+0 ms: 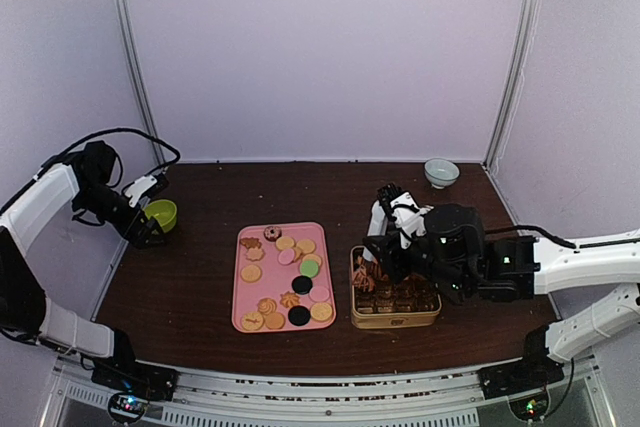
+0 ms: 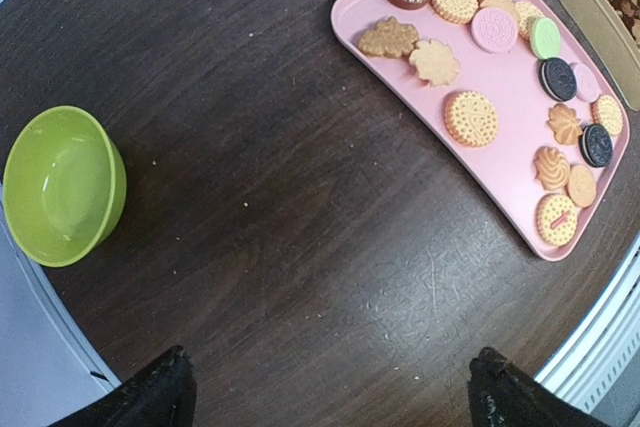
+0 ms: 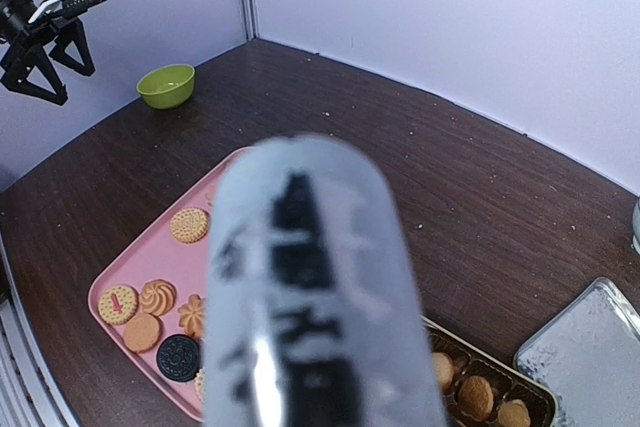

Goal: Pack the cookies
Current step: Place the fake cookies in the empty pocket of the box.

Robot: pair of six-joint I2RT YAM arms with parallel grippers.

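- Lavender walls close in a dark brown table (image 1: 200, 277), and a pink tray (image 1: 243, 292) lies flat near its middle.
- Most of the cookies (image 2: 471, 117) lie loose on the pink tray in a single layer. They are tan rounds and flower shapes, with two black discs, two pink ones, a green one and a sprinkled dark ring at the tray's far end.
- A gold tin (image 1: 395, 322) with small compartments sits just right of the pink tray. Several brown cookies already lie in its cells.
- In the right wrist view a silvery lid (image 3: 590, 357) lies flat on the side of the tin away from the pink tray.
- The right gripper (image 1: 390, 242) hangs over the tin, just right of the pink tray. It is clamped on metal tongs (image 3: 310, 287), which fill the right wrist view as a blurred silver-grey shape, so the tips cannot be made out.
- The left gripper (image 2: 330, 392) is raised well left of the pink tray with its jaws spread wide and nothing between them.
- A green bowl (image 1: 160, 214) stands upright left of the pink tray, just beside the left gripper.
- A pale bowl (image 1: 441, 172) sits beyond and right of the pink tray, near the back wall.
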